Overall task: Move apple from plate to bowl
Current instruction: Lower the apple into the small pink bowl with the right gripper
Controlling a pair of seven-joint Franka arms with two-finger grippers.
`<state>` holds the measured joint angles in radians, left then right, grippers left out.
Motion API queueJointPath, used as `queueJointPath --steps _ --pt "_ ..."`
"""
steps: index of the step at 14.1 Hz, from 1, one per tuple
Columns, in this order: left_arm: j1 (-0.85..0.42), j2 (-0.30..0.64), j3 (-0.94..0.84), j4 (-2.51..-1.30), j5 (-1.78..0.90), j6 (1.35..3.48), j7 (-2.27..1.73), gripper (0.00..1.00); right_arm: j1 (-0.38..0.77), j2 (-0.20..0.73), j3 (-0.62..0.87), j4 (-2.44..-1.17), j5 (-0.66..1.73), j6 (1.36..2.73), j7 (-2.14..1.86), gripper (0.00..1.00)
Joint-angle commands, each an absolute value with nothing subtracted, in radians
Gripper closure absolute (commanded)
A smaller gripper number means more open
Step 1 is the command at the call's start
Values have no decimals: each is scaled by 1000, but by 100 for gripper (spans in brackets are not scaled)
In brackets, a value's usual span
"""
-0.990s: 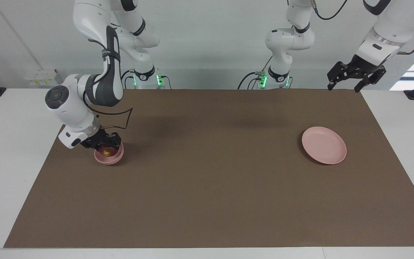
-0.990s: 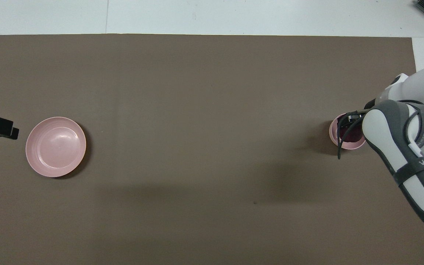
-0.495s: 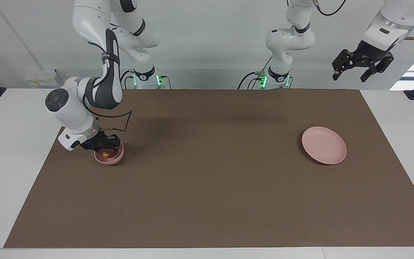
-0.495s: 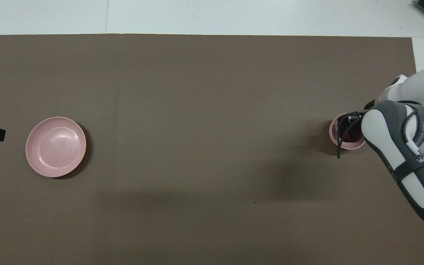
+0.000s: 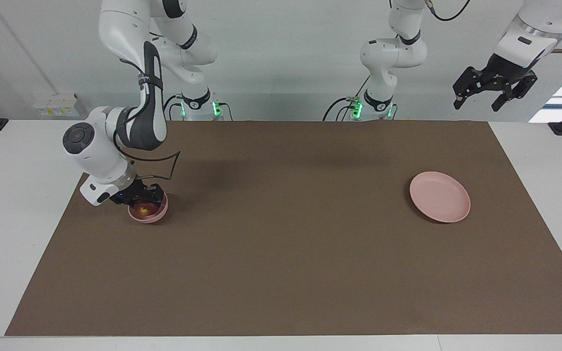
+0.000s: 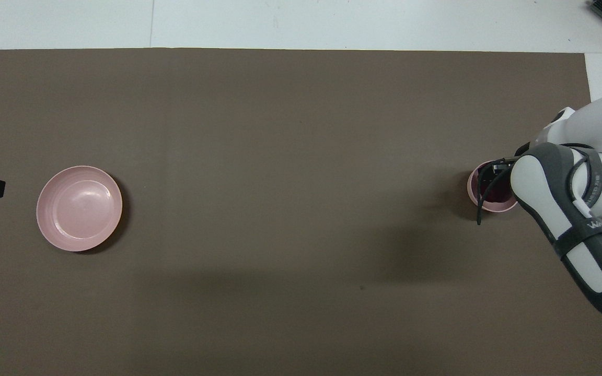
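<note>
Overhead, the right arm (image 6: 567,209) hides most of the bowl (image 6: 476,196) (apple (image 5: 143,209) barely visible).

Two glossy white arms with dark grey joint bands, black cables, black pincers, green-lit bases.

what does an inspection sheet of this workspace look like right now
surface: brown mat on a white table
apple: in the bowl, under the right claw
bowl: toward the right arm's end
plate: bare, toward the left arm's end
clutter: nothing seen
right claw: down in the bowl, shut on the apple
left claw: open, raised above the table's edge, waiting
cables: black loop at the right wrist; leads at both bases
surroundings: white wall, socket box
</note>
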<state>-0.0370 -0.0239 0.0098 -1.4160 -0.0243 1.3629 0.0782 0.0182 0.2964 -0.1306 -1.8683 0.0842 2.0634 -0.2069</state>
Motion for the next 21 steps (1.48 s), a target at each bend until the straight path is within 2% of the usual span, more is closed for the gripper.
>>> queueJointPath --steps 1,21 --pt "-51 -29 20 -1413 -11 1367 75 0 5 301 -121 -1879 61 2091 -221 100" --pt "-49 -29 20 -1413 -12 1367 75 0 6 334 -120 -1878 64 2125 -198 100"
